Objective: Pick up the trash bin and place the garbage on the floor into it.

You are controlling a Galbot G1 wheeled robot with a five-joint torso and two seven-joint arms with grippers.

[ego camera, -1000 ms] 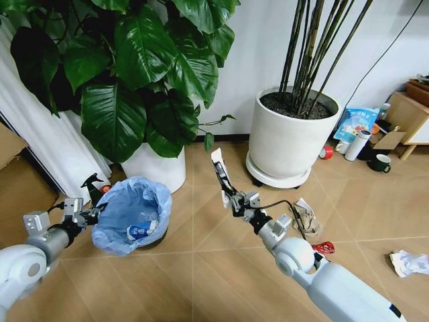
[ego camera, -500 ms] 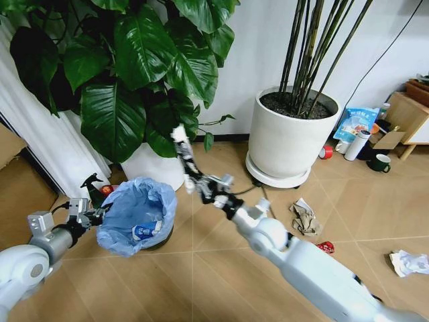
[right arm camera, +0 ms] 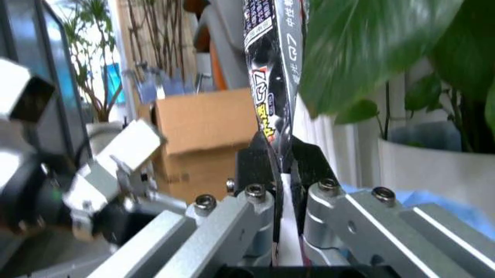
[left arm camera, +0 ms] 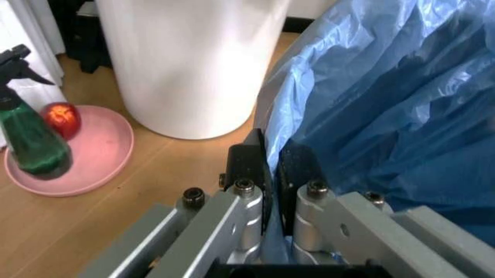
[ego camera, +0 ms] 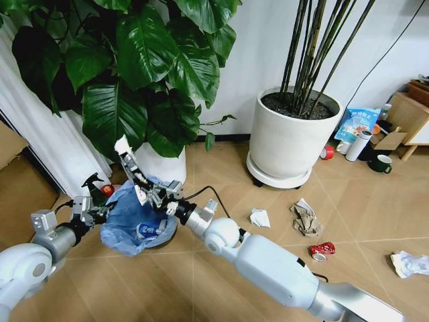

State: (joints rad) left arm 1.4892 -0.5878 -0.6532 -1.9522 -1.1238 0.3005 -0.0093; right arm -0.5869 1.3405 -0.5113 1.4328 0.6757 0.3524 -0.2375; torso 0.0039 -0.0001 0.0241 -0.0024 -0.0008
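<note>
While our right claw (ego camera: 142, 190) pinches a flat wrapper (ego camera: 126, 155) upright above the bin (ego camera: 134, 216), our left claw (ego camera: 99, 212) is clamped on the bag's rim at the bin's left side. If we let go now, the tall wrapper could tip past the rim onto the floor (ego camera: 221, 268), since it stands near the far edge. A thin grip on plastic may slip. Our arm hides part of the bin's mouth. More garbage lies well to the right: a tissue (ego camera: 259, 217), brown paper (ego camera: 305, 218), a can (ego camera: 320, 251).

Blue bag folds hide the trash bin (ego camera: 137, 218) body, and the wrapper's (right arm camera: 272, 87) top runs past the right wrist view's edge.
</note>
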